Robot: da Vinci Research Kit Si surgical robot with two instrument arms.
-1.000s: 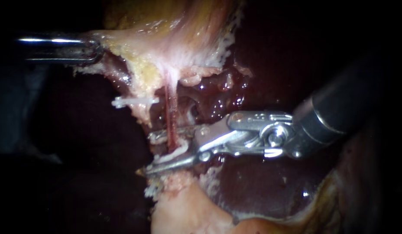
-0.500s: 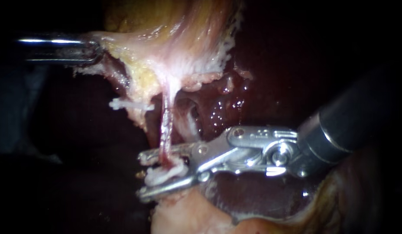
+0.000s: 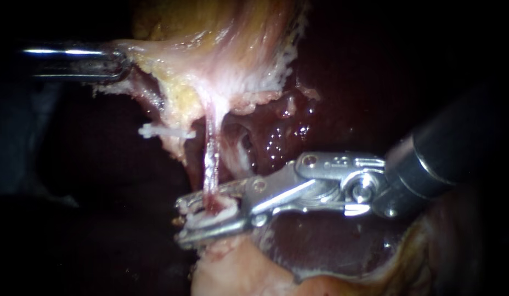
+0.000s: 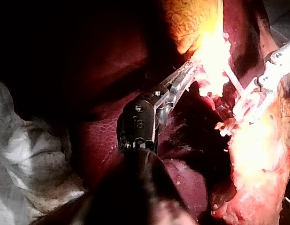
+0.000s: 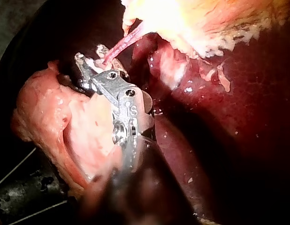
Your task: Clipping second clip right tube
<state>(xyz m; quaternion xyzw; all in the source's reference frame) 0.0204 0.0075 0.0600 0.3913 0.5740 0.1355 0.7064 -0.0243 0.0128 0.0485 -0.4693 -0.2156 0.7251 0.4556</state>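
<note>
Tube (image 3: 211, 161) thin, reddish, long axis crossing right instrument (image 3: 184, 222) jaws at right angle, lower end between them. Jaws narrow, clamped on white clip (image 3: 210, 218) around tube; shaft slants away. Left instrument (image 4: 188, 76) straight, jaws gripping gallbladder (image 3: 227, 71) edge.

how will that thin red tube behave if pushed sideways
Probably floppy: the tube is a thin strand, held straight only between the gallbladder and the clip in the right instrument's end effector. Likely fragile: it looks thinner than the clip. Its wet sheen suggests slipperiness.
</note>
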